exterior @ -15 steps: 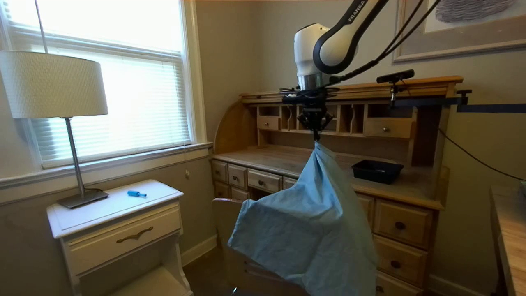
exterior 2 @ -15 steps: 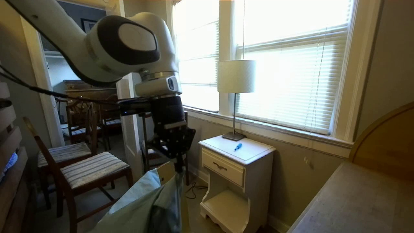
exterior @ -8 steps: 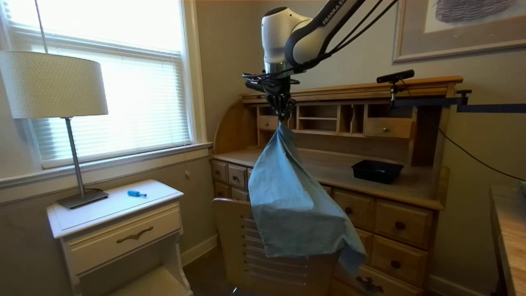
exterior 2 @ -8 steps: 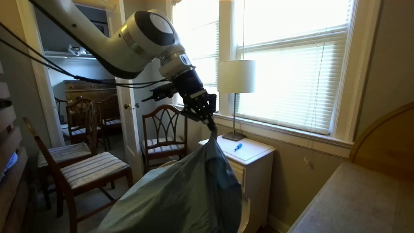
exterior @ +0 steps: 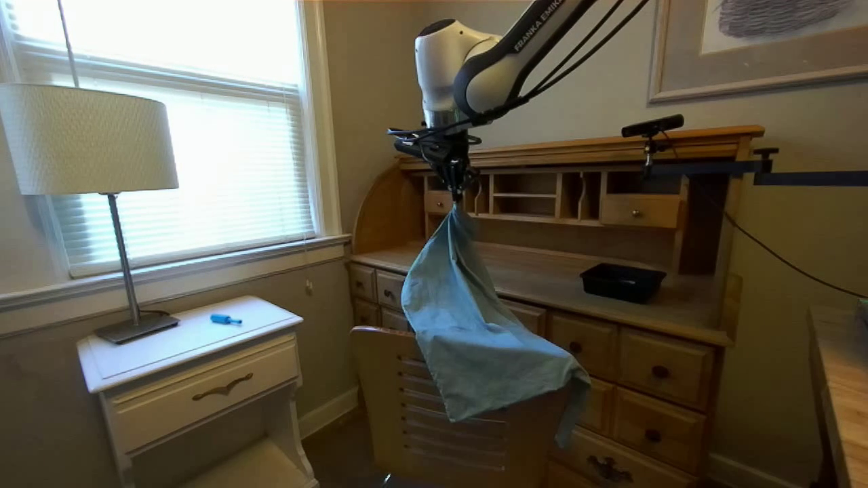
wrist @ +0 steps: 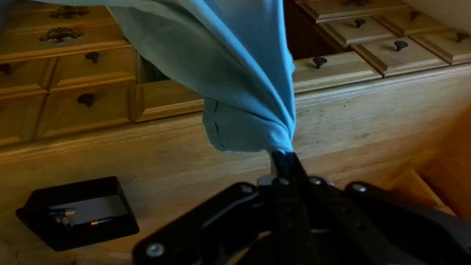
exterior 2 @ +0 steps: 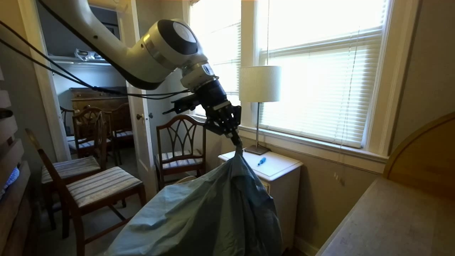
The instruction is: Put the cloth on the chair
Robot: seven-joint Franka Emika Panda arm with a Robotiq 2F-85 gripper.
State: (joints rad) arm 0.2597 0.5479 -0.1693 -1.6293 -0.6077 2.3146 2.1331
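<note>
Exterior view: our gripper (exterior: 456,198) is pinching the cloth (exterior: 478,335); we're carrying it left, near the chair (exterior: 386,407), probably approaching release.

In both exterior views, a nightstand (exterior: 186,349) is standing before a window (exterior: 203,149), with a lamp (exterior: 91,142) and a small item (exterior: 225,319) resting on it, and a desk (exterior: 542,276) is standing to its right. In an exterior view, a tray (exterior: 614,290) is sitting toward the desk's right end; before the desk, a cloth (exterior: 478,349) is hanging from the gripper (exterior: 457,198), partly in front of a chair (exterior: 385,407). In an exterior view, more chairs (exterior 2: 105,186) are standing left of the nightstand.
</note>
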